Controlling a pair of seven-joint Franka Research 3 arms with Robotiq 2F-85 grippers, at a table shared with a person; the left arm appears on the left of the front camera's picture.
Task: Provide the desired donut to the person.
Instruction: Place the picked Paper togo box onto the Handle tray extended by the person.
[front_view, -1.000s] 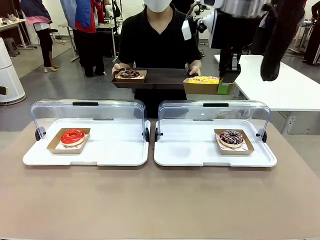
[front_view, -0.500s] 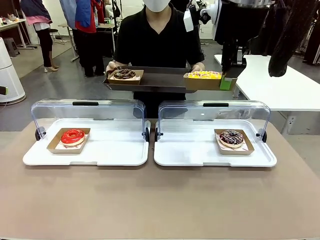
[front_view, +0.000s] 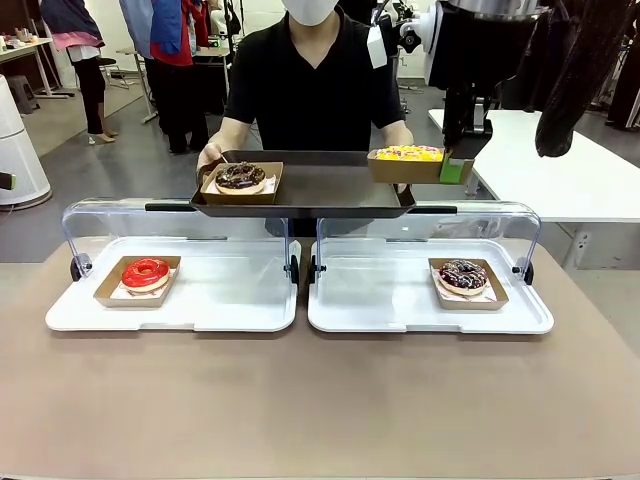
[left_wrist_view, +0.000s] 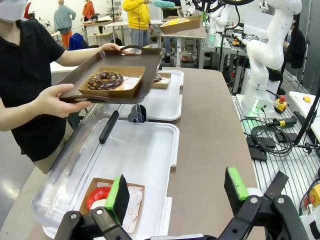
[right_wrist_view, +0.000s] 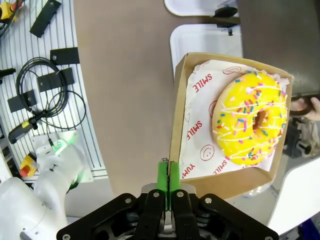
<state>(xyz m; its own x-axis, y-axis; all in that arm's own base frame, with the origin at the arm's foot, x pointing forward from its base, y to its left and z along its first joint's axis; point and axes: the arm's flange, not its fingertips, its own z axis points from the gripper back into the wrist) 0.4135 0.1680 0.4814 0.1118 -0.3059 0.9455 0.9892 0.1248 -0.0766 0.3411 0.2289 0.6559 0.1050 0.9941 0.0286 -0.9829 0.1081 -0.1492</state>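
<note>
Upper right of the front view, the right gripper is clamped on the wall of a brown cardboard tray holding a yellow sprinkled donut, just above the dark serving tray the person holds; the left gripper stands with fingers apart

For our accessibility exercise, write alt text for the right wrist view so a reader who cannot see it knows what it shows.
The right gripper, seen from above, is shut on the wall of a cardboard tray holding a yellow sprinkled donut on printed paper. Below lie the brown table, cables, and a white tray's corner.
</note>
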